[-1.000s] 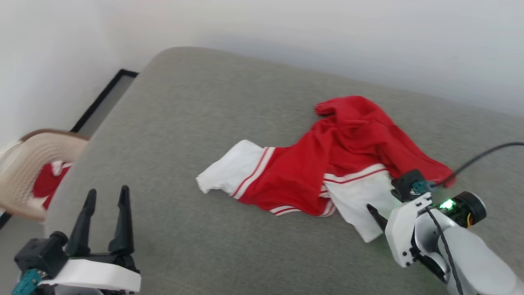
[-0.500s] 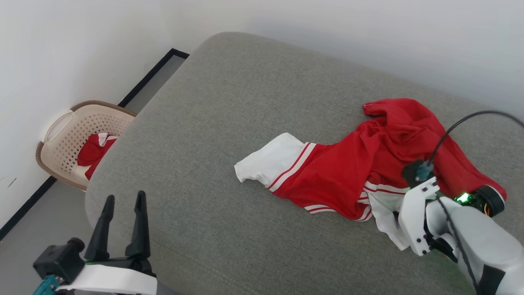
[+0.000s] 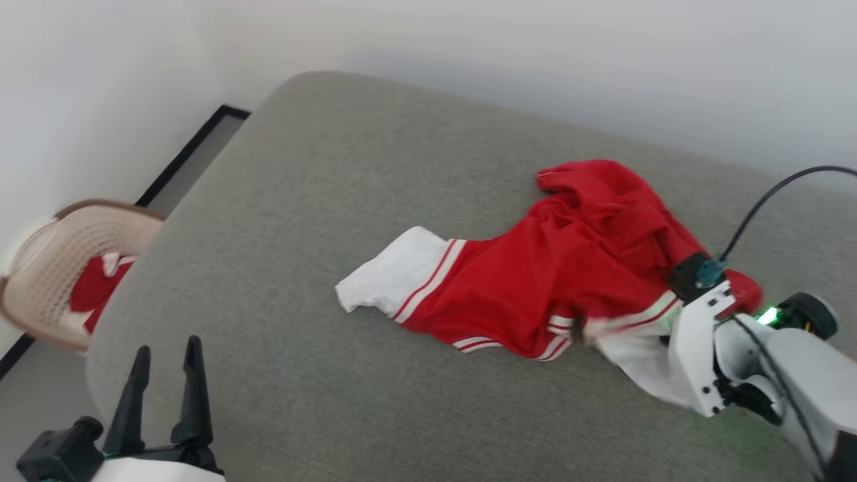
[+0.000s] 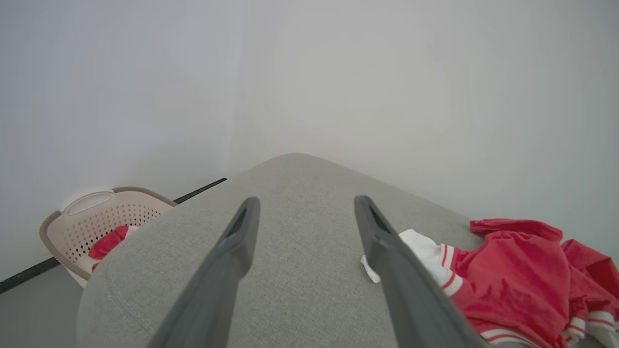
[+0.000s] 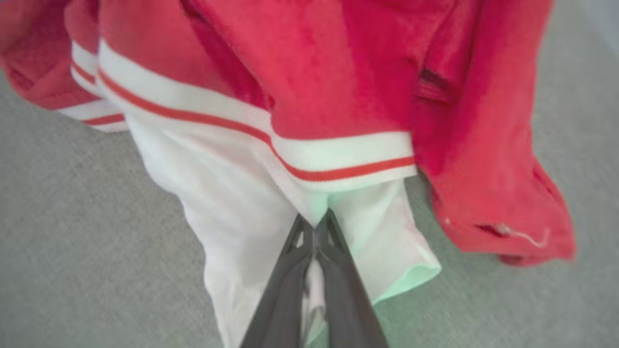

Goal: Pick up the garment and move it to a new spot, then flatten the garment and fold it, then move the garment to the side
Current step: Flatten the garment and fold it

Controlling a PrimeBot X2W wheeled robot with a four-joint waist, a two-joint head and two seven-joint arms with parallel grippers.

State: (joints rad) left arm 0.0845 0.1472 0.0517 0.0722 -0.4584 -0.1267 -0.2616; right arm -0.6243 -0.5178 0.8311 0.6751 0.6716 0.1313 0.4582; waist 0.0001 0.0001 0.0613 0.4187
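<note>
Right wrist view: your right gripper (image 5: 316, 220) is clenched on the white sleeve end (image 5: 232, 193) of the garment (image 5: 309, 72).
You have the garment lying crumpled on the grey cushion (image 3: 301, 201), toward its right side, with the other white sleeve spread out leftward. Your left gripper (image 3: 167, 347) hangs by the cushion's near left corner, fingers spread, grasping nothing, well apart from the garment.

My left gripper (image 4: 307, 200) spread wide, grey cushion (image 4: 300, 261) between my fingers, crumpled red shirt (image 4: 522, 275) with white sleeve just right of my right finger, beige basket (image 4: 111, 217) holding red cloth (image 4: 109, 241) well left of my left finger, pale wall (image 4: 338, 72) ahead
</note>
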